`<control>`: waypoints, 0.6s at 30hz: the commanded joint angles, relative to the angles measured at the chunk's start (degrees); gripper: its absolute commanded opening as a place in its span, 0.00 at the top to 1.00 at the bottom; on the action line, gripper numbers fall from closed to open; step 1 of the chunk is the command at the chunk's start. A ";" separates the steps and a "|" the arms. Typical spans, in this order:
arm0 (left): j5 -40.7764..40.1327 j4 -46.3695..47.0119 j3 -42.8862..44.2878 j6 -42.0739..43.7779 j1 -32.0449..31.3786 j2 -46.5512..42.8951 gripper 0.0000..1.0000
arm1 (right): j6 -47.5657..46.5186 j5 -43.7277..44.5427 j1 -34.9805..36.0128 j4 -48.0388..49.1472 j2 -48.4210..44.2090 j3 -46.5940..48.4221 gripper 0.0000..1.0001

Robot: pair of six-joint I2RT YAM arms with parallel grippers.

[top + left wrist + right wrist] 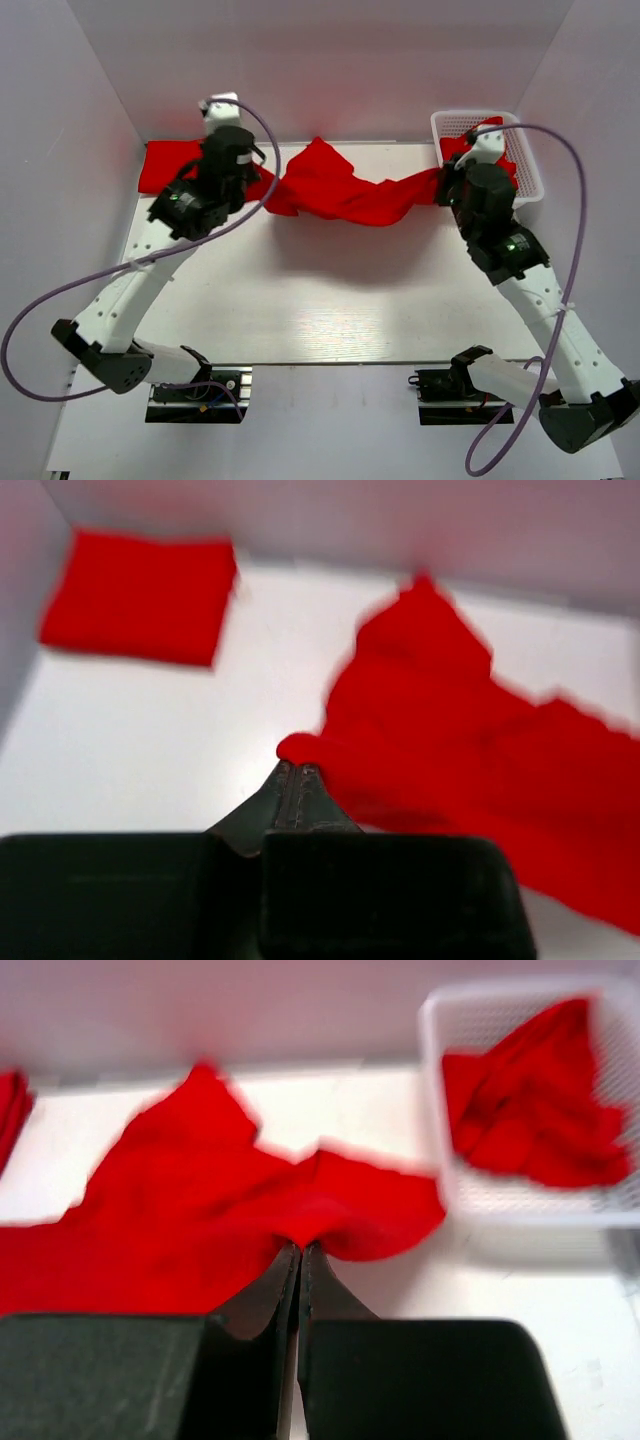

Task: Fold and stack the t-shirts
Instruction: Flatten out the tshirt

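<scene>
A red t-shirt (345, 192) hangs stretched between my two grippers above the far middle of the table. My left gripper (262, 185) is shut on its left edge; the left wrist view shows the closed jaws (298, 768) pinching the cloth (470, 740). My right gripper (443, 187) is shut on its right edge; the right wrist view shows the closed jaws (300, 1245) gripping the cloth (200, 1210). A folded red t-shirt (170, 165) lies at the far left corner and shows in the left wrist view (140, 595). More red t-shirts (535, 1110) lie crumpled in the basket.
A white mesh basket (528, 178) stands at the far right corner, just behind my right gripper, and shows in the right wrist view (440, 1090). White walls close in the table at back and sides. Purple cables loop off both arms.
</scene>
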 commanded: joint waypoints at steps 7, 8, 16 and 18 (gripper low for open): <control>-9.49 14.81 17.42 23.21 0.45 -8.51 1.00 | -15.06 10.58 -0.66 3.30 -0.91 22.55 1.00; -9.49 15.62 18.93 26.10 0.45 -8.52 1.00 | -16.37 9.96 -0.40 3.39 -1.26 24.92 1.00; -3.69 22.12 31.42 36.49 -0.34 -9.14 1.00 | -21.65 3.98 -0.40 1.01 -2.32 37.50 1.00; -3.68 23.97 33.09 38.68 -0.86 -8.35 1.00 | -22.01 3.45 -0.31 1.02 -1.97 39.09 1.00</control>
